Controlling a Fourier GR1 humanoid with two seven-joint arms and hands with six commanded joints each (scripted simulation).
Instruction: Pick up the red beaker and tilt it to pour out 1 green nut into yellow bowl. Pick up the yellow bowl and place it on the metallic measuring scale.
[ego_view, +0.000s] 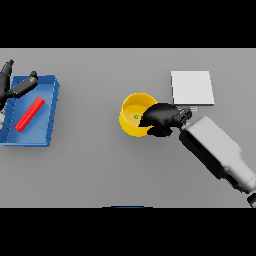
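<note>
The yellow bowl (131, 109) stands near the table's middle, and a small green nut (136, 117) lies inside it. My right hand (161, 117) covers the bowl's right rim, fingers curled over the edge. Behind and to the right of that hand lies the metallic measuring scale (192, 87), a pale square plate. The red beaker (30, 114) lies on its side in a blue tray (53, 112) at the far left. My left hand (15, 86) hovers over the tray's back left corner with its fingers spread, holding nothing.
The blue tray takes up the table's left edge. Bare grey table stretches between the tray and the bowl and across the front. My right forearm (217, 152) runs from the lower right towards the bowl.
</note>
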